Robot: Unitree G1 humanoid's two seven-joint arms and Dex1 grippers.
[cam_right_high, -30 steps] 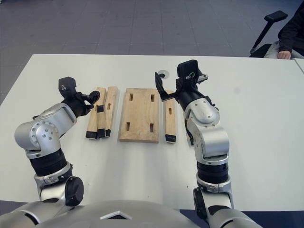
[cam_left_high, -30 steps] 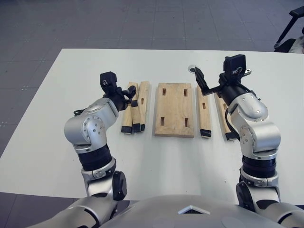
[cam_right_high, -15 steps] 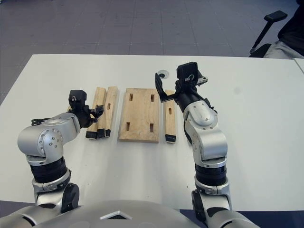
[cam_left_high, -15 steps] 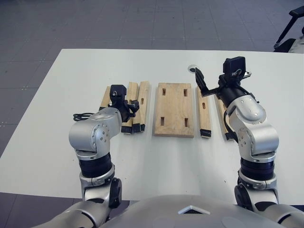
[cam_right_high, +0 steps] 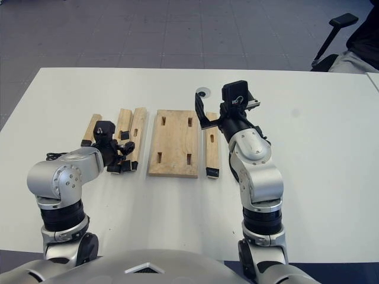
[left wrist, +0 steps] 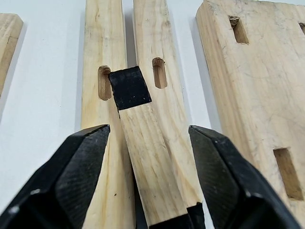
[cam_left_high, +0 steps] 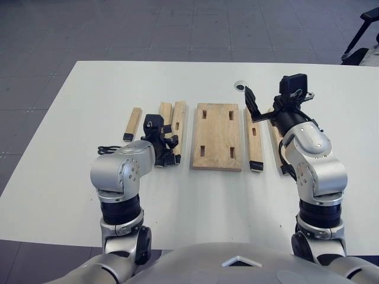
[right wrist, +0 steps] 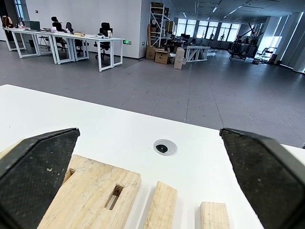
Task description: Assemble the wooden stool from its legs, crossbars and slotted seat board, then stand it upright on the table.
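Observation:
The slotted seat board (cam_left_high: 217,136) lies flat mid-table. To its left lie two long legs (cam_left_high: 178,123), side by side, with a short black-tipped crossbar (left wrist: 143,143) resting on top of them. My left gripper (cam_left_high: 163,149) hovers low over their near ends, open, its fingers (left wrist: 71,181) straddling that crossbar without touching it. Another short crossbar (cam_left_high: 132,123) lies apart at the far left. Right of the board lie two more legs (cam_left_high: 254,142). My right gripper (cam_left_high: 263,109) hangs open above their far ends, holding nothing; its fingertips (right wrist: 43,167) stand wide apart.
A round cable grommet (cam_left_high: 240,86) sits in the white table (cam_left_high: 89,89) just beyond the right legs. The table's near half and both outer sides are bare. A chair (cam_left_high: 362,35) stands off the far right corner.
My left arm has drawn back toward me along the left legs, uncovering the short crossbar at the far left. The right arm has barely moved.

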